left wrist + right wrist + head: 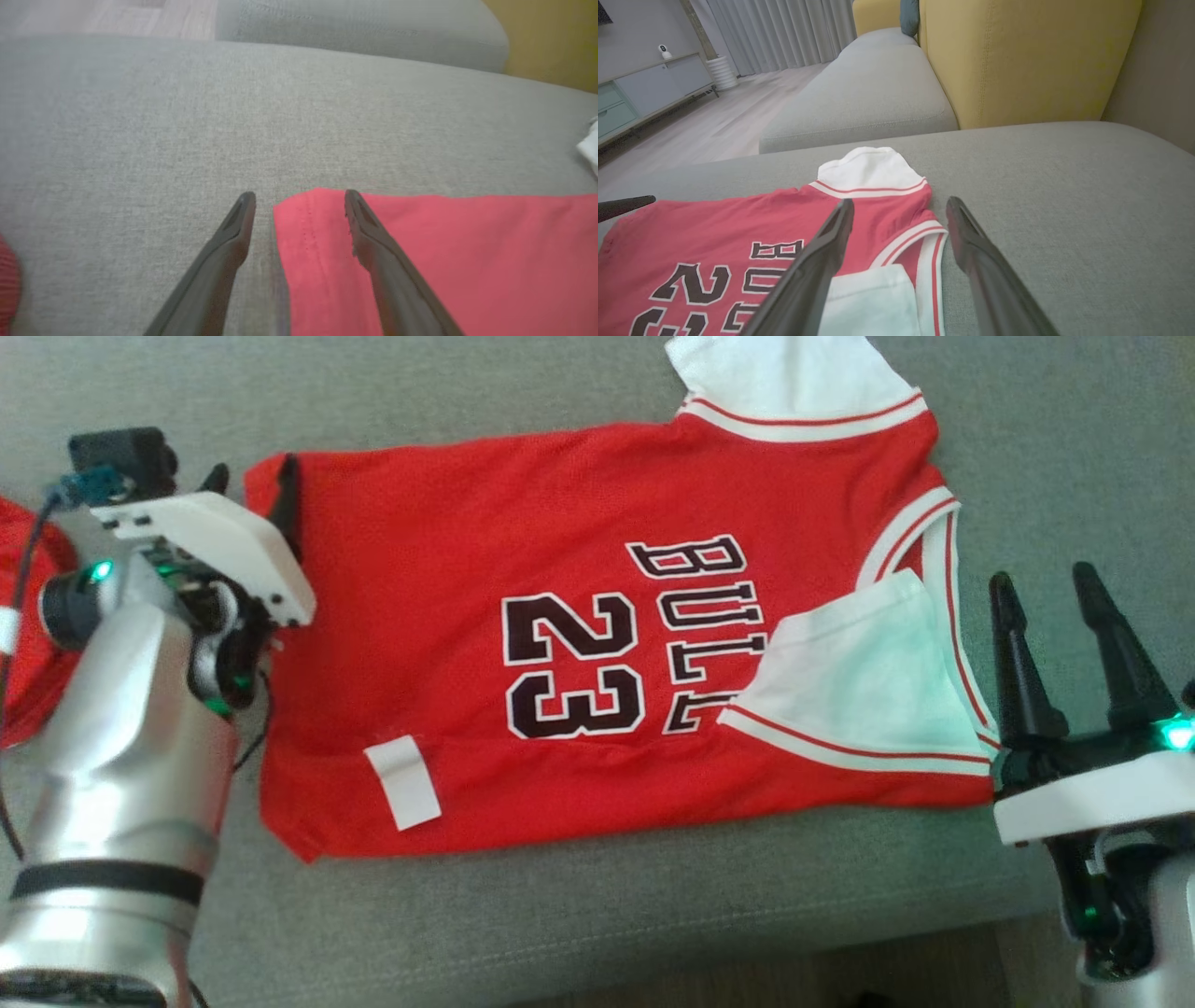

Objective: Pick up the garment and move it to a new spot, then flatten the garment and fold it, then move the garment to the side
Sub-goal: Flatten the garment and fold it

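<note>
Red jersey (420, 569) with white sleeves and black "23" lies flat on a grey sofa (560, 915); left gripper (299, 200) and right gripper (1043, 581) open, empty.

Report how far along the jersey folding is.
Partly done, by the look of it: the red jersey lies flat on the grey cushion, and its near white sleeve is turned in over the chest. In hand: the left gripper, open, straddles a hem corner; the right gripper, open, sits beside the collar end. Left: the far sleeve, the body folds, the move aside.
</note>
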Robot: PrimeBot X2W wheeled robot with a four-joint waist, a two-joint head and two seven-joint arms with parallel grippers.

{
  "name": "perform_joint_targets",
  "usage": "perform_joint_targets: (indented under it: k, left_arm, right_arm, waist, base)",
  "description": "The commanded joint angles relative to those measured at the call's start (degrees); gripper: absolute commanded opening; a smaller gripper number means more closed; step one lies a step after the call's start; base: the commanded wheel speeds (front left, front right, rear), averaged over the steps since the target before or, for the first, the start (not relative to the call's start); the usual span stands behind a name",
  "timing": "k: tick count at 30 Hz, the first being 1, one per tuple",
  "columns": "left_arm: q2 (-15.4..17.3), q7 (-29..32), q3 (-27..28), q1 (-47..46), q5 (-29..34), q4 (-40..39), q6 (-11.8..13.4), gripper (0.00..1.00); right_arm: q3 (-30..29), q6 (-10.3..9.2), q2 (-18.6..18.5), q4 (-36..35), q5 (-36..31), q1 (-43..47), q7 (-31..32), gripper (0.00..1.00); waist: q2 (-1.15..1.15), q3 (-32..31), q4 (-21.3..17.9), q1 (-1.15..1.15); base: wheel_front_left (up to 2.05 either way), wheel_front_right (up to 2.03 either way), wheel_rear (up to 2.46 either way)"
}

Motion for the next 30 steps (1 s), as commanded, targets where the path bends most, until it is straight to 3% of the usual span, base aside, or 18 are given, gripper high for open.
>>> perform_joint_targets:
  k: [1, 8, 9, 10, 12, 15, 17, 18, 19, 20, 21, 30]
  left_arm:
    - [2.61, 0.52, 1.96, -3.05, -0.33, 0.42, -0.52, 1.0]
    - [2.59, 4.49, 2.07, -7.4, -2.32, 8.95, -2.76, 1.0]
    - [2.5, 5.01, 1.89, -7.8, -2.39, 9.55, -2.94, 0.95]
    - [2.36, 5.53, 1.78, -8.17, -2.56, 10.1, -3.15, 0.82]
    - [2.12, 6.66, 1.33, -8.72, -2.62, 11.01, -3.43, 0.71]
    - [1.72, 8.54, 0.94, -9.41, -3.07, 11.93, -3.63, 0.61]
    - [1.6, 9.08, 0.93, -9.6, -3.42, 12.12, -3.77, 0.47]
    - [1.6, 9.08, 0.93, -9.6, -3.42, 12.12, -3.77, 0.47]
    - [1.55, 9.33, 0.87, -9.66, -3.56, 12.18, -3.94, 0.3]
    - [1.55, 9.33, 0.87, -9.66, -3.56, 12.18, -3.94, 0.3]
    - [1.63, 9.31, 0.57, -9.78, -3.5, 12.08, -4.26, 0.0]
    - [1.97, 4.53, 0.11, -11.05, -2.59, 8.97, -3.57, 0.0]
  right_arm:
    - [1.13, 0.21, -0.31, -1.42, 0.63, -0.71, -0.59, 1.0]
    - [0.72, 0.21, 0.03, 0.15, 0.81, -0.81, -1.52, 1.0]
    - [0.6, 0.21, -0.02, 0.35, 0.86, -0.91, -1.58, 1.0]
    - [0.55, 0.21, -0.06, 0.56, 0.9, -1.01, -1.62, 1.0]
    - [0.51, 0.21, 0.09, 0.76, 0.77, -1.13, -1.53, 1.0]
    - [0.53, 0.21, 0.32, 0.89, 0.69, -1.19, -1.23, 1.0]
    - [0.45, 0.21, 0.4, 0.89, 0.65, -1.11, -1.03, 1.0]
    - [0.45, 0.21, 0.4, 0.89, 0.65, -1.11, -1.03, 1.0]
    - [0.41, 0.21, 0.44, 0.9, 0.67, -1.1, -0.93, 1.0]
    - [0.41, 0.21, 0.44, 0.9, 0.67, -1.1, -0.93, 1.0]
    - [0.27, 0.21, 0.49, 1.0, 0.74, -1.2, -0.7, 1.0]
    - [-0.88, 0.21, -3.43, 4.92, 2.21, -7.63, 0.54, 1.0]
  waist:
    - [0.0, 1.14, -0.98, -0.02]
    - [0.0, 1.71, -0.88, -0.02]
    - [0.0, 1.73, -0.77, -0.02]
    - [0.0, 1.72, -0.66, -0.02]
    - [0.0, 1.65, -0.43, -0.02]
    - [0.0, 1.45, -0.02, -0.02]
    - [0.0, 1.35, 0.11, -0.02]
    - [0.0, 1.35, 0.11, -0.02]
    - [0.0, 1.31, 0.15, -0.02]
    - [0.0, 1.31, 0.15, -0.02]
    - [0.0, 1.23, 0.13, -0.02]
    - [0.0, 1.06, 0.67, -0.02]
  base:
    - [0.0, 0.0, 0.0]
    - [0.0, 0.0, 0.0]
    - [0.0, 0.0, 0.0]
    - [0.0, 0.0, 0.0]
    - [0.0, 0.0, 0.0]
    - [0.0, 0.0, 0.0]
    - [0.0, 0.0, 0.0]
    - [0.0, 0.0, 0.0]
    - [0.0, 0.0, 0.0]
    - [0.0, 0.0, 0.0]
    - [0.0, 0.0, 0.0]
    - [0.0, 0.0, 0.0]
